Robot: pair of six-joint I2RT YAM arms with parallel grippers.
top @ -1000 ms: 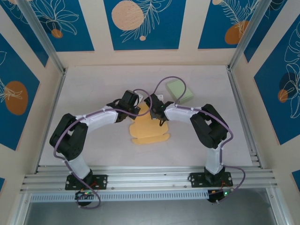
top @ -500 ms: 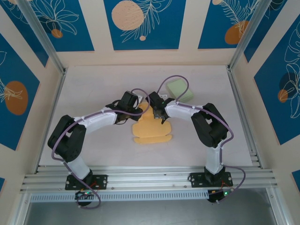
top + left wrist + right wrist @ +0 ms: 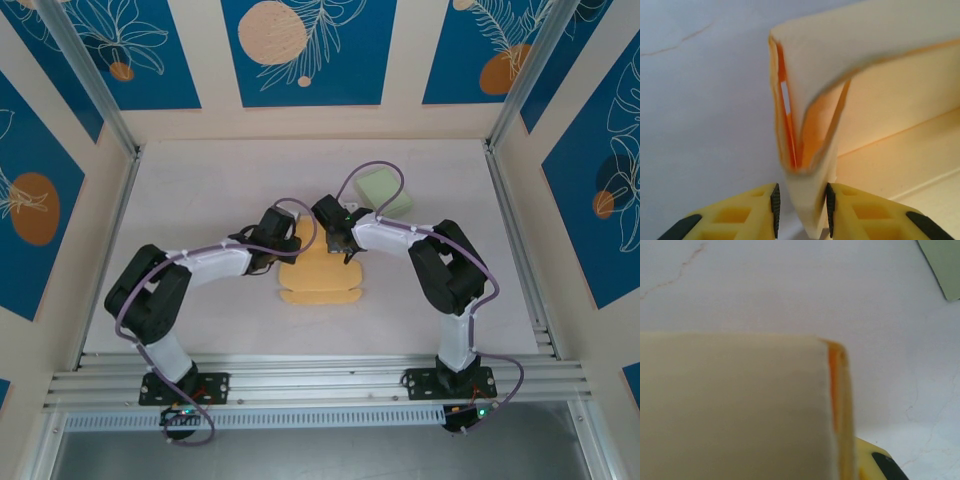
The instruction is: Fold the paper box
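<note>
The paper box point(image 3: 320, 282) is a pale yellow sheet with orange inner faces, lying mostly flat mid-table. My left gripper point(image 3: 289, 249) is at its far left corner. In the left wrist view a folded, upright flap of the paper box point(image 3: 812, 200) stands between the yellow fingers point(image 3: 740, 215). The left gripper point(image 3: 801, 210) is open, with a thin gap beside the left pad. My right gripper point(image 3: 339, 246) is at the box's far edge, shut on the paper box point(image 3: 735, 405), which hides most of that wrist view. One yellow fingertip point(image 3: 880, 462) peeks out.
A pale green folded box point(image 3: 384, 192) lies at the far right of the white table point(image 3: 200, 180), and its corner point(image 3: 942, 265) appears in the right wrist view. Aluminium rails point(image 3: 300, 380) run along the near edge and both sides.
The left gripper's jaws have parted from a shut grip on the flap, and it has shifted slightly nearer. The box's far part now lies lower. The right gripper stays shut.
</note>
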